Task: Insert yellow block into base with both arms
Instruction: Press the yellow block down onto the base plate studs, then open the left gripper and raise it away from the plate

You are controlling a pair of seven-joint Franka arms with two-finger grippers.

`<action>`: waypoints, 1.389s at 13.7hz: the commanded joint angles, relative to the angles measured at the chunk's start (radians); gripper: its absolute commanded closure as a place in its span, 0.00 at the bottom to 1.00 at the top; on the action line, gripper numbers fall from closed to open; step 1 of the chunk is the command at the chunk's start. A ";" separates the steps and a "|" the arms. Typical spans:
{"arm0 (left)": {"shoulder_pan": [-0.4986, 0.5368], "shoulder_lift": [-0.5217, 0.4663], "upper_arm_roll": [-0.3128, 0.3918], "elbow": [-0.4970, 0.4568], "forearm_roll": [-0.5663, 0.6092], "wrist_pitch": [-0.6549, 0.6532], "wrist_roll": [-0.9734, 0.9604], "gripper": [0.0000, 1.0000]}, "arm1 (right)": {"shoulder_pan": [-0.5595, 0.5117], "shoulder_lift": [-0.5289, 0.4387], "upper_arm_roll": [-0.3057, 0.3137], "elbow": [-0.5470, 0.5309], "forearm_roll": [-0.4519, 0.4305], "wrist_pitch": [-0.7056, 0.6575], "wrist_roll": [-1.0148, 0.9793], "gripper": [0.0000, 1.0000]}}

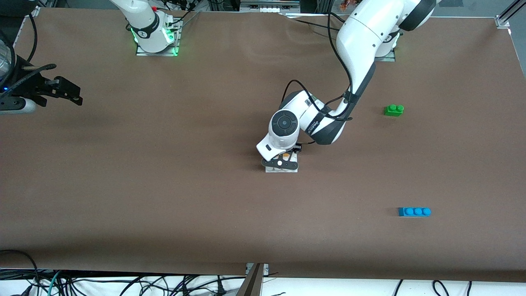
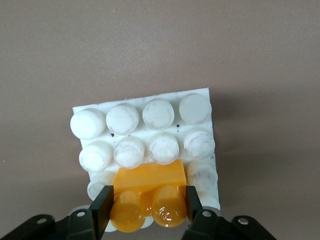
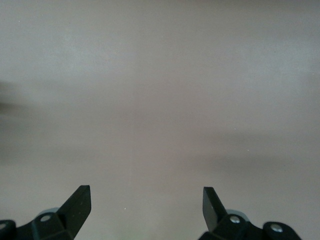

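Nearest us, we see the left gripper (image 2: 148,207) clamped on the glossy two-stud yellow block (image 2: 148,192) atop the white base (image 2: 145,132), while the right gripper (image 3: 146,205) waits, spread open.

green brick (image 1: 393,110); blue brick (image 1: 414,211); brown table (image 1: 164,185)

Robotics lab: brown paper-covered table (image 1: 164,197), two bolted-down white robot arms (image 1: 361,37), lit green bases (image 1: 156,45), loose cables (image 1: 123,285) along the edge, metal framing (image 1: 507,14) at the corner.
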State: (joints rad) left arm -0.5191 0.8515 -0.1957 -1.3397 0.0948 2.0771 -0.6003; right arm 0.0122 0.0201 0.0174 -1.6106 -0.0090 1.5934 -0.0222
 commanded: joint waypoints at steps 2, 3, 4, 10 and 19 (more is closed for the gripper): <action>-0.009 0.018 0.009 0.030 0.029 -0.009 0.004 0.01 | -0.011 0.008 0.010 0.020 0.003 -0.004 -0.005 0.01; -0.010 0.017 0.010 0.031 0.029 -0.009 0.005 0.00 | -0.011 0.008 0.009 0.020 0.003 -0.004 -0.005 0.01; -0.009 0.017 0.010 0.031 0.029 -0.009 0.005 0.00 | -0.011 0.008 0.009 0.020 0.003 -0.004 -0.005 0.01; 0.040 -0.078 0.010 0.040 0.017 -0.092 -0.003 0.00 | -0.011 0.008 0.009 0.020 0.004 -0.004 -0.005 0.01; 0.244 -0.417 0.001 0.045 0.019 -0.535 0.182 0.00 | -0.009 0.008 0.010 0.020 0.004 -0.004 -0.005 0.01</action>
State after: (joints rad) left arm -0.3466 0.4948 -0.1826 -1.2670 0.0952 1.5991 -0.5135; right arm 0.0123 0.0205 0.0183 -1.6097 -0.0087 1.5938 -0.0222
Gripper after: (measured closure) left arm 0.000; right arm 0.009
